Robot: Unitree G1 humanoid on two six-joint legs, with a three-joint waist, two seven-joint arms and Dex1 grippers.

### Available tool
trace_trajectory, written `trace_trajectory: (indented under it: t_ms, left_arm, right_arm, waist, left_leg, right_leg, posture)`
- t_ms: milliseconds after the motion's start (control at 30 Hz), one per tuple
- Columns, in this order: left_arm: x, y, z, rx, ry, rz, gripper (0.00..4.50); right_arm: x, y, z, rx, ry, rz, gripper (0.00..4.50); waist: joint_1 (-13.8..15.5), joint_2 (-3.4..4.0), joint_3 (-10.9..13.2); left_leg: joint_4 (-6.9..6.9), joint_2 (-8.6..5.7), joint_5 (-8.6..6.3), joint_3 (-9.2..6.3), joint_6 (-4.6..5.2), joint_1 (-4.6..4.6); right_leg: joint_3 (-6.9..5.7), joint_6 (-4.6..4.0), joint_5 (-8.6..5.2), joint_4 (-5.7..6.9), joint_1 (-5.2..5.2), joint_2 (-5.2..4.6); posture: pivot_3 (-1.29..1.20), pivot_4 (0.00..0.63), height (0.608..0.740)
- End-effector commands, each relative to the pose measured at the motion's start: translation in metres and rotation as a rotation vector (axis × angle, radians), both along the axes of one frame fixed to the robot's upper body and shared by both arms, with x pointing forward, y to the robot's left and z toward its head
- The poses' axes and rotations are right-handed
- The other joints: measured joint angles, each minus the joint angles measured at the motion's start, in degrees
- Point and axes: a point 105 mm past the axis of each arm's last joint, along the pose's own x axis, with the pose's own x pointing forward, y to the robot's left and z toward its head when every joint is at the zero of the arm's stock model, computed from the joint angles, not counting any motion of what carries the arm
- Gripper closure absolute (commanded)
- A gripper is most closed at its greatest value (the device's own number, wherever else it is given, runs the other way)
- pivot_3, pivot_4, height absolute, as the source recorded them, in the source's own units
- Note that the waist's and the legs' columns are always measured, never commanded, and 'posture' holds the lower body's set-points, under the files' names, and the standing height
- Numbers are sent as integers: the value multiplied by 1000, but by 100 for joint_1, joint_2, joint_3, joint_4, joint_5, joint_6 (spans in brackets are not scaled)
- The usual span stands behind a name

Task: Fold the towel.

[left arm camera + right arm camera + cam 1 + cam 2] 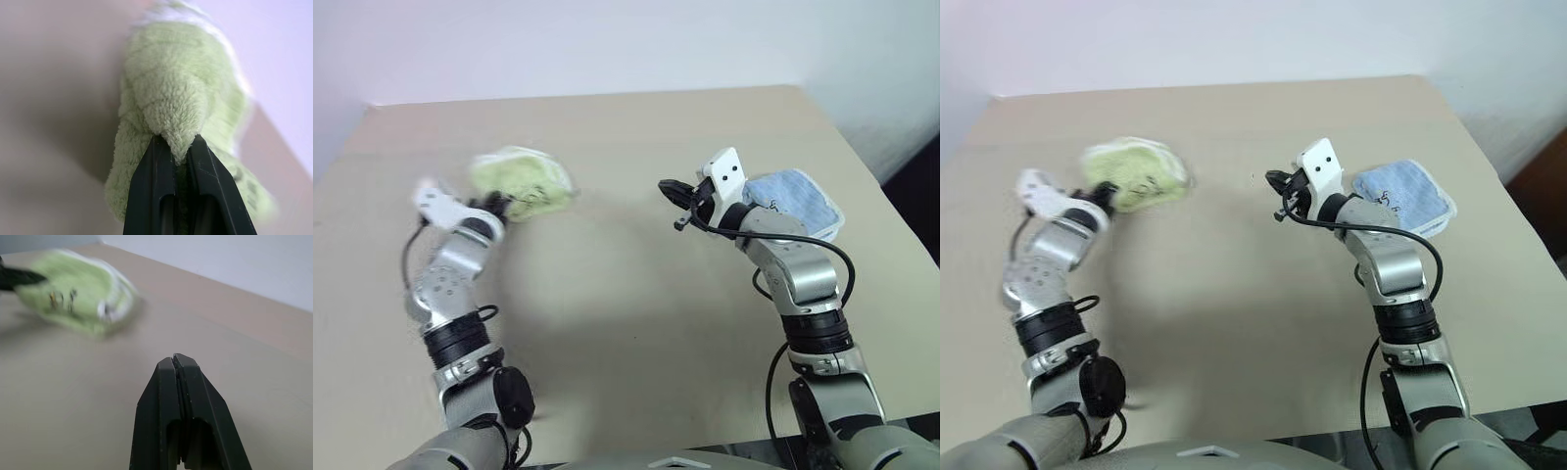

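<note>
One towel [524,181], one blue towel [793,201], one table [636,294]

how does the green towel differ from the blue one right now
The yellow-green towel is folded and held by its edge in the air; the light blue towel lies folded flat. The left gripper is shut on the yellow-green towel, while nothing holds the light blue towel, which lies beside the right arm, behind the shut, empty right gripper. The yellow-green towel is on the robot's left, the light blue towel on its right. Both are terry cloth over the tan table.
</note>
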Motion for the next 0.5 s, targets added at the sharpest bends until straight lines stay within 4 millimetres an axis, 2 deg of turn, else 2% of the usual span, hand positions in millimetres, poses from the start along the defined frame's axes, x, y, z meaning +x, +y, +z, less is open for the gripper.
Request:
trace_trajectory:
  t_ms: [33, 100, 167, 267, 367, 400, 500]
  left_arm:
    - [-30, 56, 2, -23, -26, 275, 4488]
    - [-46, 70, -16, -59, 31, 379, 4488]
    - [-57, 74, -31, -91, 75, 434, 4488]
    - [-65, 69, -49, -125, 137, 454, 4488]
    - [-63, 58, -54, -106, 162, 406, 4488]
    - [-63, 57, -53, -115, 149, 401, 3921]
    - [-65, 60, -48, -127, 114, 417, 3097]
  right_arm:
    - [-6, 1, 17, 18, -61, 24, 4500]
    - [-6, 3, 16, 18, -57, 33, 4500]
    - [-5, 5, 16, 17, -54, 41, 4500]
    - [-4, 8, 15, 15, -53, 53, 4500]
    - [-3, 10, 15, 12, -53, 61, 4500]
    - [-3, 10, 15, 11, -54, 63, 4500]
    - [-3, 12, 15, 10, -53, 69, 4500]
  waist:
    - [9, 0, 0]
    - [24, -1, -1]
    - [56, -3, -2]
    - [126, -7, -4]
    - [130, -7, -4]
    - [130, -7, -4]
    - [131, -7, -4]
  left_leg:
    - [1, -1, 0, 0, 0, 0]
    - [3, -3, -1, 0, 0, 0]
    - [4, -5, -1, -1, 0, 0]
    - [8, -5, -2, 0, 0, 0]
    - [8, -5, -4, 1, 0, 0]
    - [8, -5, -4, 1, 0, 0]
    - [8, -4, -4, 1, 1, 0]
  right_leg:
    - [0, 0, 0, -1, 2, 0]
    - [0, 0, 0, -2, 4, -2]
    - [-1, 0, 0, -3, 6, -4]
    - [-1, 0, 0, -3, 8, -4]
    - [-1, 0, 0, -3, 9, -4]
    - [-1, 0, 0, -2, 8, -4]
    - [-1, 0, 0, -2, 8, -4]
  posture:
    - [0, 150, 728]
    - [0, 150, 728]
    - [0, 150, 728]
    - [0, 150, 728]
    - [0, 150, 728]
    - [0, 150, 728]
    - [0, 150, 728]
